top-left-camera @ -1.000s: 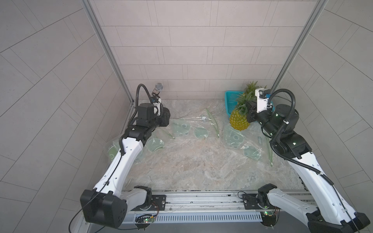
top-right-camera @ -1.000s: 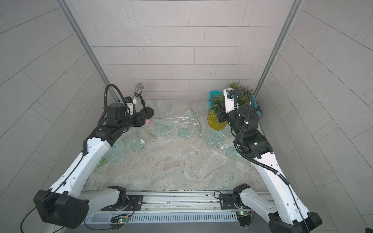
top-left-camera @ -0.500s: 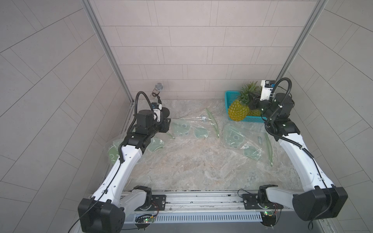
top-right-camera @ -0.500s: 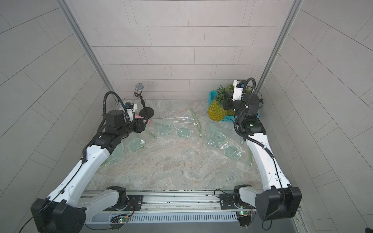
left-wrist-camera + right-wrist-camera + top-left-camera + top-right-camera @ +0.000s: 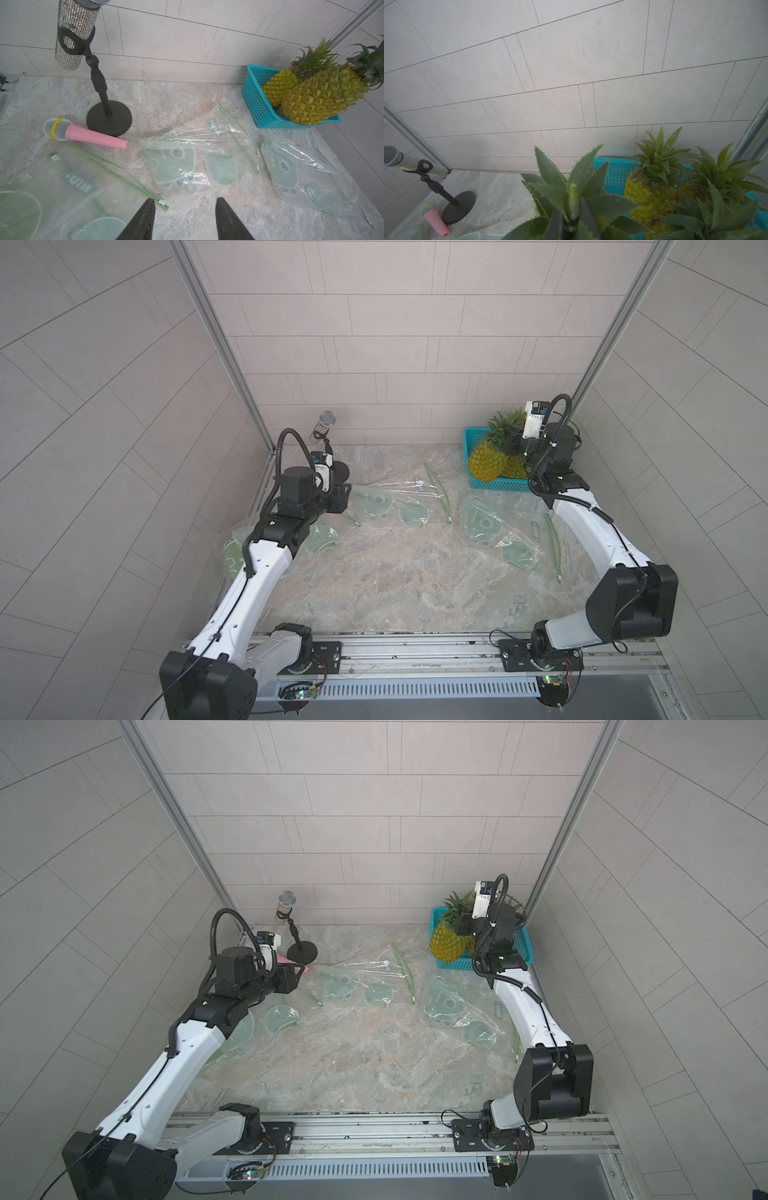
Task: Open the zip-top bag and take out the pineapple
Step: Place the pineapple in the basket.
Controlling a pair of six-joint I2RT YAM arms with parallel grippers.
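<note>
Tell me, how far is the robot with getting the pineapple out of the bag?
Done: the yellow pineapple is out; the clear green-printed zip-top bags lie flat on the table. In hand: the right pincer grips its leafy crown at the teal plastic basket. To do: probably setting it down and releasing. The left pincer is open, empty.

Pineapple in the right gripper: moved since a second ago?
Yes. The pineapple, held by its leaves in the right gripper, went back toward the wall: its base hung past the near rim of the blue basket, now it stops short.
</note>
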